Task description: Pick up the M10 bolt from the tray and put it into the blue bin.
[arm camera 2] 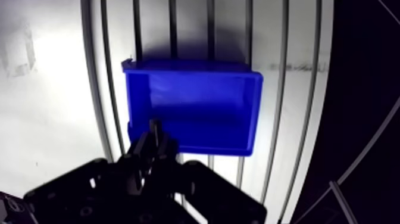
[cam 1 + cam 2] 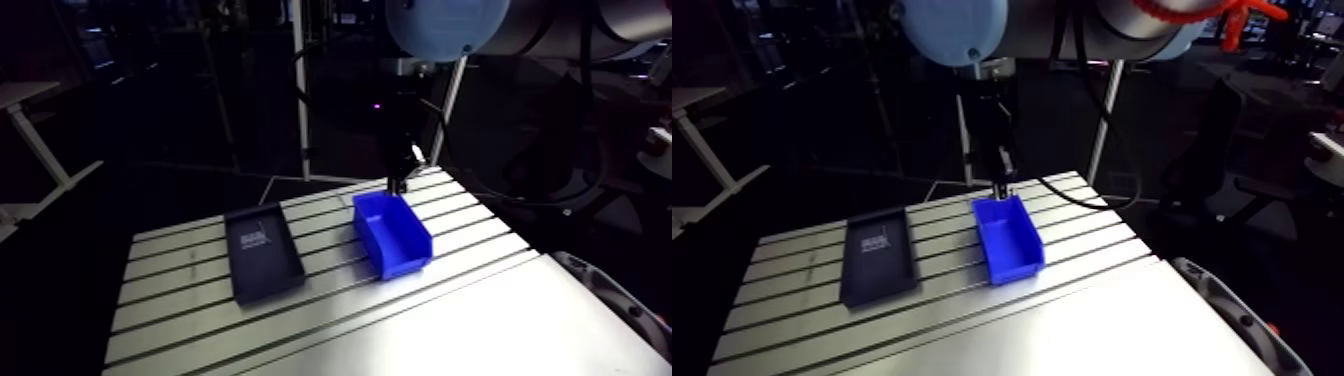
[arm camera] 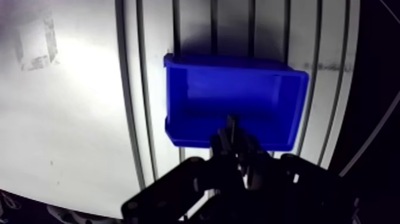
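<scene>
In the arm view the black tray point(image 2: 268, 265) lies on the slotted tabletop point(image 2: 200, 320), with the blue bin point(image 2: 405, 255) just beside it but not touching. Nothing bolt-like shows in the tray. The hand point(image 2: 398, 184) hangs over the bin's far end, above its rim. From here it is too small and dark to say what it carries.

In the wrist view the fingers are closed to a narrow gap. A slim grey piece stands out between their tips, which I take to be the M10 bolt point(image 3: 232, 123), held in the grip. The bin's open cavity lies under and ahead of the hand, and the fingertips appear close to the nearer wall rather than over the middle.

That placement is the risk. Released here, the bolt could strike the rim or wall and bounce out onto the tabletop, or roll into one of its slots. I also cannot tell how much of the bolt the fingers hold, so a jolt might let it slip early. Moving farther over the cavity and lower before opening seems safer.
</scene>
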You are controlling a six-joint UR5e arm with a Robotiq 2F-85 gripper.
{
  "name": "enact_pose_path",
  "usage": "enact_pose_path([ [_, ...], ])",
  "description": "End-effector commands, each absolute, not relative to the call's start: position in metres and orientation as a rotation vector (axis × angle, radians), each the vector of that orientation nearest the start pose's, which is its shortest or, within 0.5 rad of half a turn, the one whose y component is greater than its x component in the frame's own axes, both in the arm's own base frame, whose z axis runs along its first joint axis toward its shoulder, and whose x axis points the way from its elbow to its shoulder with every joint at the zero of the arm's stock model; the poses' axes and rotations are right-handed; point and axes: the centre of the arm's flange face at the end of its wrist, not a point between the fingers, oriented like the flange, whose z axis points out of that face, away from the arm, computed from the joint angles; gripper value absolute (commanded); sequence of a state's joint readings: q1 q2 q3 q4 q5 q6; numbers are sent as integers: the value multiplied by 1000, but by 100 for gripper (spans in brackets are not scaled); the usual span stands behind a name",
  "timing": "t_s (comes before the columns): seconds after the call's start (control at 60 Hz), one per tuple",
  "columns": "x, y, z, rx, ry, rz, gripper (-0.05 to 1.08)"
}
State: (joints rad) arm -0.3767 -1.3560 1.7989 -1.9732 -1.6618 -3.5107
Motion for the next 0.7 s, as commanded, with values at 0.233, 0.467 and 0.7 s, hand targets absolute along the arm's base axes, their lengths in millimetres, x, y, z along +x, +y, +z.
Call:
enact_pose_path([
  [0.233,-549,94,258,-2114,2162,-60,107],
  [0.467,-547,95,238,-2100,2154,-113,107],
  [0.7,-552,97,214,-2090,2161,-113,107],
])
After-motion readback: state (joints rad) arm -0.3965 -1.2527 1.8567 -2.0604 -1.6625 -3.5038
